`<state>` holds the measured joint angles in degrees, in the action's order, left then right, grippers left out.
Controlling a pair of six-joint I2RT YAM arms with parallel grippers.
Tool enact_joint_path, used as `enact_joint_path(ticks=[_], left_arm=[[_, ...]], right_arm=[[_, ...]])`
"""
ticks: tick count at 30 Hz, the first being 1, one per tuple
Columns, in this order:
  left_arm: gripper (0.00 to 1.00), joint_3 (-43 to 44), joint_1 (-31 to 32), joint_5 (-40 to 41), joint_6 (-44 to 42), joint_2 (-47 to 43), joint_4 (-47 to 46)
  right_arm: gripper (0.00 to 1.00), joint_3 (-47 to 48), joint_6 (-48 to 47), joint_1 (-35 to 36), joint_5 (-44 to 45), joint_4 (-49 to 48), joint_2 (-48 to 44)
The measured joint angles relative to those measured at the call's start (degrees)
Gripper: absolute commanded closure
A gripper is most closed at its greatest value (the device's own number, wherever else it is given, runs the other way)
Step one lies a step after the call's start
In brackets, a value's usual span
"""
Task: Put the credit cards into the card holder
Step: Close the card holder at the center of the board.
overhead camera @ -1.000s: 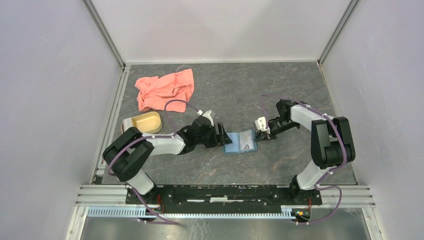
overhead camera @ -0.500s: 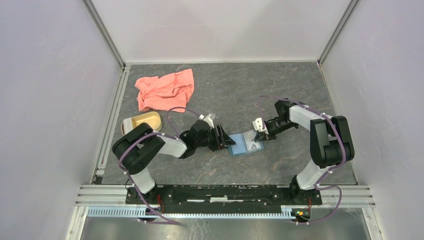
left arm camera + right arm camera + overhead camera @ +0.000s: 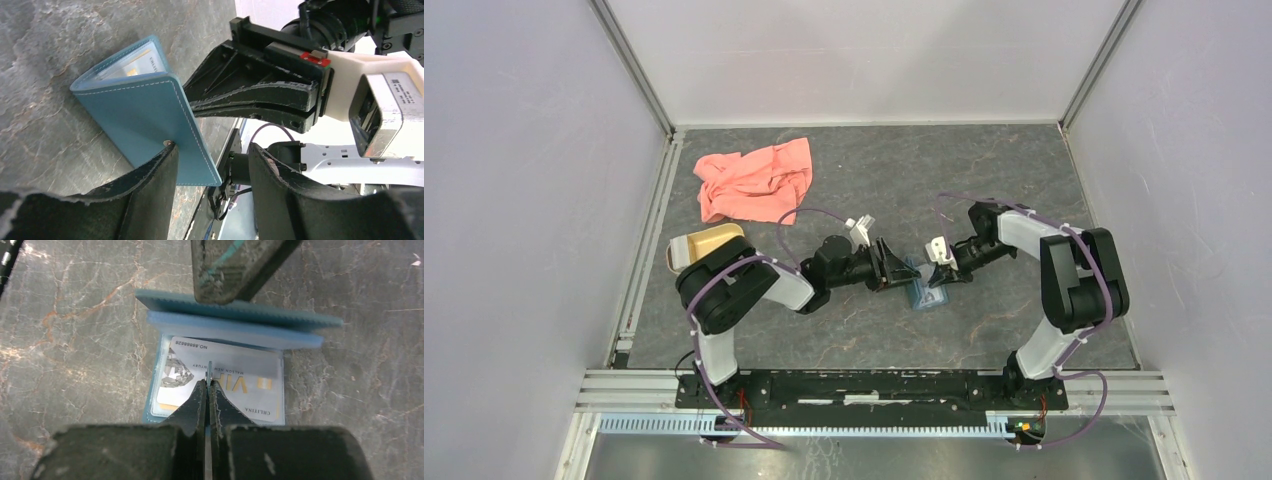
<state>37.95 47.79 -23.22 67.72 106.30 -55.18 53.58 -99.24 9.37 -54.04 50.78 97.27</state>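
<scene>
The right gripper [image 3: 207, 382], its fingers pressed together, points its tip down onto a pale credit card [image 3: 250, 375] lying in the open pocket of the card holder [image 3: 235, 332]; whether it pinches anything thin there cannot be told. The teal holder sits mid-table [image 3: 984, 180] between the two arms. Opposite, the left gripper [image 3: 212, 155] stands spread, one finger [image 3: 162, 165] against the raised cover beside its snap stud. The card appears seated, so the step in hand looks like folding the holder closed. The next move likely calls for the right gripper to lift clear of the pocket so that the cover can swing down flat without trapping it or dragging the card out.
</scene>
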Motion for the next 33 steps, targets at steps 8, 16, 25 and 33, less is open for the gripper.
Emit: enact_joint_path(ticks=[8,16,25,33], left_arm=[[0.43,2.8,0.3,0.6,0.0,2.2,0.5],[0.48,5.4,0.3,3.0,-0.8,2.2,6.6],[0.63,11.0,0.3,6.5,-2.7,5.3,14.6],[0.68,13.5,0.6,6.8,-4.5,7.0,19.2]], right_arm=[[1.00,3.3,-6.5,-0.5,-3.0,8.6,3.3],[1.00,4.5,-16.2,-2.4,-7.1,17.5,4.4],[0.98,1.7,-17.5,-6.0,-10.6,19.0,4.7],[0.95,0.1,-17.5,-6.9,-12.1,19.6,4.6]])
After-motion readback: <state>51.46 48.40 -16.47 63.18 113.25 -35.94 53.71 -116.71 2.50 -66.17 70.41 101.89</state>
